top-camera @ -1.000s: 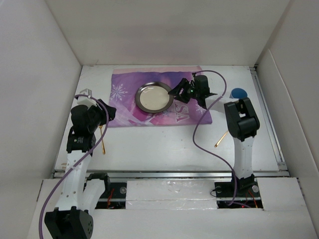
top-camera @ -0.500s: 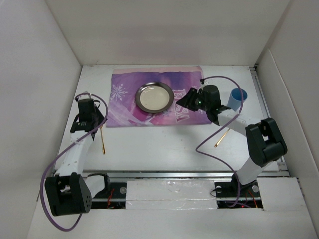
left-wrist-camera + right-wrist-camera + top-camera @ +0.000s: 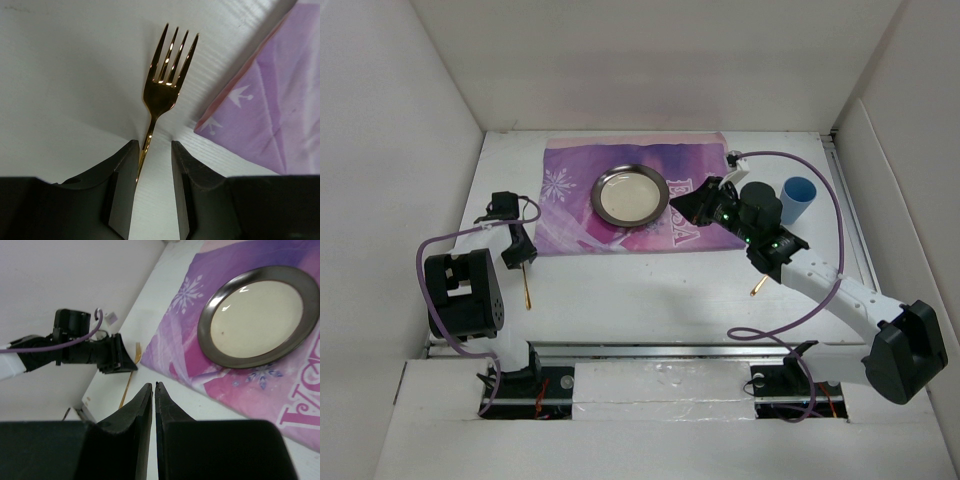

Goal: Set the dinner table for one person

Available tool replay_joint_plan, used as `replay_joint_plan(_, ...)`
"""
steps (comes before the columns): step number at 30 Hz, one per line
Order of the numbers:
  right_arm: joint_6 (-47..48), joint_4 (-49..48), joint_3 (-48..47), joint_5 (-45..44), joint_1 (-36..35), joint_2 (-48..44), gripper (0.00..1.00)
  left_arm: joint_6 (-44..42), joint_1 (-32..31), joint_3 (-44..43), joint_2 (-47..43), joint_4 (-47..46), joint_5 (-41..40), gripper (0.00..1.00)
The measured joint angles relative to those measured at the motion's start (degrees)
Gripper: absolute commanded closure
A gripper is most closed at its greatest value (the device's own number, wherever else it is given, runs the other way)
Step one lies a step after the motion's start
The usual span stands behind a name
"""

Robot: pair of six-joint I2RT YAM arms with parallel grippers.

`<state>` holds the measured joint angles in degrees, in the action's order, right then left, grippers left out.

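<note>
The dinner table (image 3: pixel 650 290) lies flat under both sets of jaws, with the mat (image 3: pixel 570 175) just right of the left gripper (image 3: pixel 153 146) and the plate (image 3: pixel 260 315) ahead of the right gripper (image 3: pixel 153 387), whose jaws are nearly closed and empty. The left jaws stand part-open astride the handle of the fork (image 3: pixel 162 92), which sits off-centre between them. It would be best to centre it, close squarely, then lift level.

Lab cell, white panel walls (image 3: pixel 650 60)

One plate (image 3: pixel 630 196), one mat (image 3: pixel 570 170), one cup (image 3: pixel 798 197), one fork (image 3: pixel 165 85), one other gold utensil (image 3: pixel 759 285)
</note>
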<state>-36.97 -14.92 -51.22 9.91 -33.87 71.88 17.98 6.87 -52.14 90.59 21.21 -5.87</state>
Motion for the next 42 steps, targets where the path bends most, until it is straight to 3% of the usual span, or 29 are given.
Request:
replay_joint_plan(7, 0.37, 0.94, 1.2, -1.01, 2.47, 0.22, 0.86, -0.37, 0.0, -0.79, 0.61, 1.88, -1.05, 0.72)
replay_joint_plan(13, 0.33, 1.49, 1.57, -0.31, 5.73, 0.0, 0.85, -1.38, 0.44, -5.77, 6.51, 2.51, -0.15, 0.77)
replay_joint_plan(18, 0.09, 1.4, 3.26, 1.07, 10.91, -2.25, 0.85, -1.84, 1.07, -6.12, 6.82, 2.58, -0.22, 1.0)
replay_joint_plan(28, -0.66, 1.25, 5.22, 3.76, 15.15, -4.98, 0.85, -2.03, 1.14, -5.01, 5.01, 3.06, -0.48, 1.0)
replay_joint_plan(33, -0.79, 1.07, 5.22, 4.79, 15.5, -4.35, 0.85, -1.97, -0.04, -4.28, -4.0, 5.14, -0.85, 1.0)
replay_joint_plan(37, -0.81, 1.01, 5.33, 4.87, 15.54, -3.96, 0.85, -1.6, -5.55, -10.03, -9.33, 6.86, -1.86, 1.0)
replay_joint_plan(42, -0.79, 0.72, 5.33, 4.85, 15.54, -3.87, 0.85, -1.14, -10.8, -19.5, -7.8, 3.8, 1.64, 1.0)
